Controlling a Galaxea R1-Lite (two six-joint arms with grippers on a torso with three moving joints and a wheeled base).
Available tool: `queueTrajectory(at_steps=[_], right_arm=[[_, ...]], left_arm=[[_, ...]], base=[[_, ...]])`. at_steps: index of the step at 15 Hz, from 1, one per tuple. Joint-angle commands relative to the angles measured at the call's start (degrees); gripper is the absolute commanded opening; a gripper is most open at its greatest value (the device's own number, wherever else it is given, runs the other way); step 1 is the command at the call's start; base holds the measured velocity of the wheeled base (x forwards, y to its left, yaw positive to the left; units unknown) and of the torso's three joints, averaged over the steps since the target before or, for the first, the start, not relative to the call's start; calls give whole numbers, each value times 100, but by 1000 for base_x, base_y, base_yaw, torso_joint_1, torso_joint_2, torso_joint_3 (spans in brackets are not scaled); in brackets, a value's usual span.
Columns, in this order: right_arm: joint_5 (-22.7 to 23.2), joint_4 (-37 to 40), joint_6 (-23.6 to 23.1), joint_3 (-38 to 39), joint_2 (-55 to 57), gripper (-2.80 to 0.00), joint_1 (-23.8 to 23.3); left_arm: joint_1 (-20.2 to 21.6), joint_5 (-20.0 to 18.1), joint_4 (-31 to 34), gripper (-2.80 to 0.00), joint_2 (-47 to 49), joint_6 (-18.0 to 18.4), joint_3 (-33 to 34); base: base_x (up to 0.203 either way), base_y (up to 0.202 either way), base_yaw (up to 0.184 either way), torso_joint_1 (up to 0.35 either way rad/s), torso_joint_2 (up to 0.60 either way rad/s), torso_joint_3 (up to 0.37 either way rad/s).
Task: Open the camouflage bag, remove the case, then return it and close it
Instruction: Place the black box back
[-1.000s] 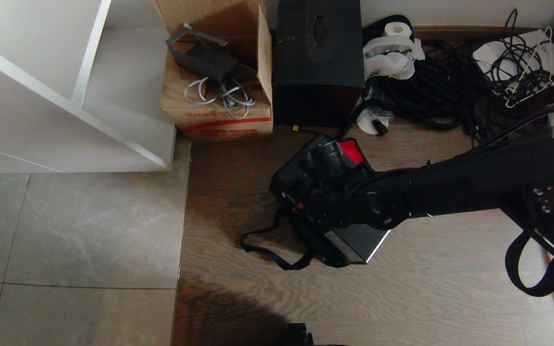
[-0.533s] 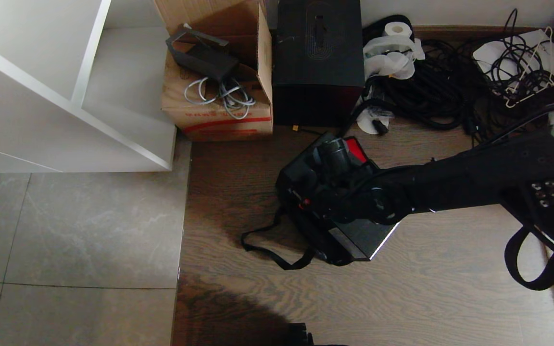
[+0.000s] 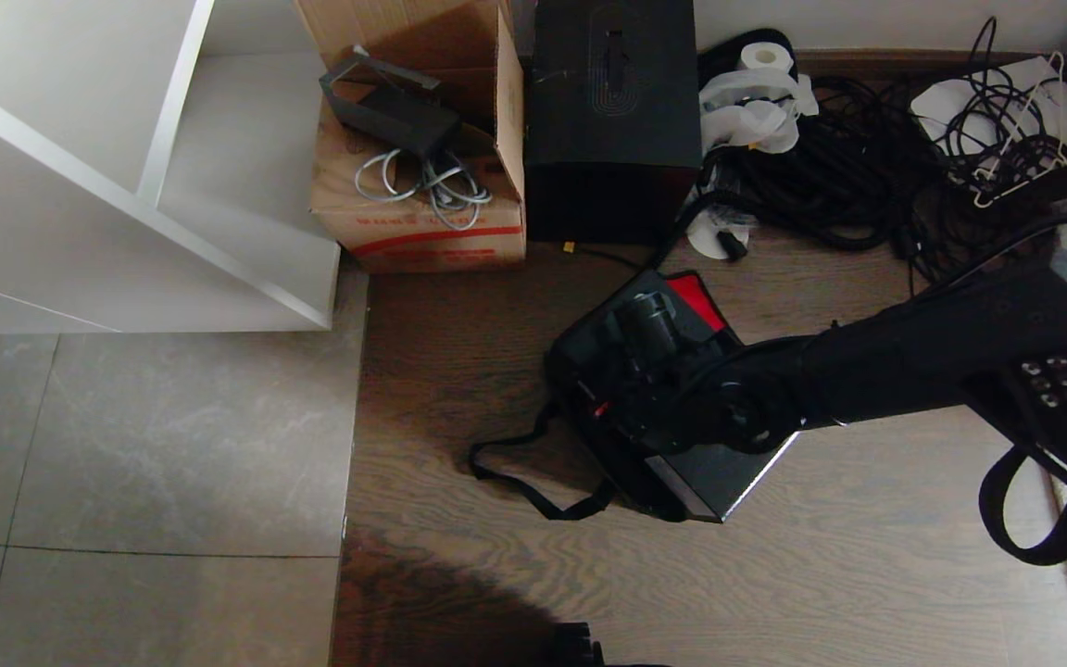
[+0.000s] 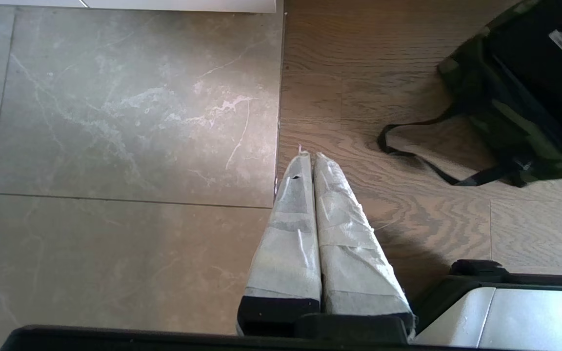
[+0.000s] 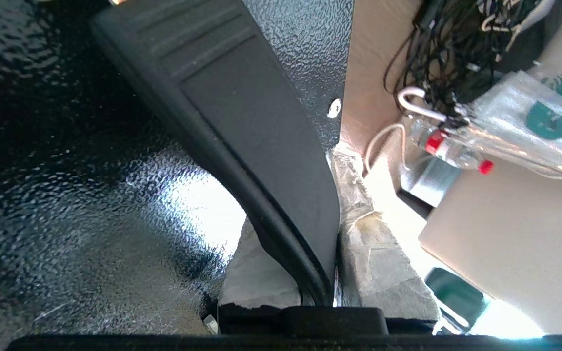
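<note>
The camouflage bag [image 3: 621,468] lies open on the wood floor, its red inner panel [image 3: 698,304] and grey-lined flap [image 3: 728,471] showing; its camouflage side [image 4: 503,114] is plain in the left wrist view. The black case [image 3: 589,357] sits tilted in the bag's mouth. My right gripper [image 3: 649,366] reaches over it from the right. In the right wrist view the right gripper [image 5: 310,195] is shut on the case's black handle [image 5: 261,122], beside the case's textured shell [image 5: 66,146]. My left gripper [image 4: 309,157] hangs shut and empty over the floor, left of the bag.
A black strap [image 3: 533,491] trails left of the bag. Behind it stand a cardboard box [image 3: 422,222] and a tall black box [image 3: 612,120]. A cable tangle [image 3: 867,176] fills the back right. A white shelf unit [image 3: 126,185] stands at the left over grey tiles [image 3: 144,463].
My right gripper has moved right and a little nearer with the case's handle in it. The case and the bag have slid the same way over the floor. The left arm stays still.
</note>
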Motion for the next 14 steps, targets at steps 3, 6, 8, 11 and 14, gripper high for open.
queueTrajectory(at_steps=[3, 6, 8, 11, 14], right_arm=[[-32, -17, -3, 90, 31, -280, -7], [-32, -68, 107, 55, 254, -280, -23], [-40, -76, 163, 9, 411, -280, -23], [-40, -76, 164, -198, 628, -280, -70], [-49, -76, 164, -391, 801, -280, -214]], left_arm=[[0, 0, -1, -280, 0, -1, 4], [0, 0, -1, -280, 0, -1, -4], [0, 0, -1, -280, 0, -1, 5], [0, 0, -1, -280, 0, -1, 2], [0, 0, -1, -280, 0, -1, -4]], base=[[0, 0, 0, 0, 0, 0], [0, 0, 0, 0, 0, 0], [0, 0, 0, 0, 0, 0], [0, 0, 0, 0, 0, 0], [0, 0, 0, 0, 0, 0]])
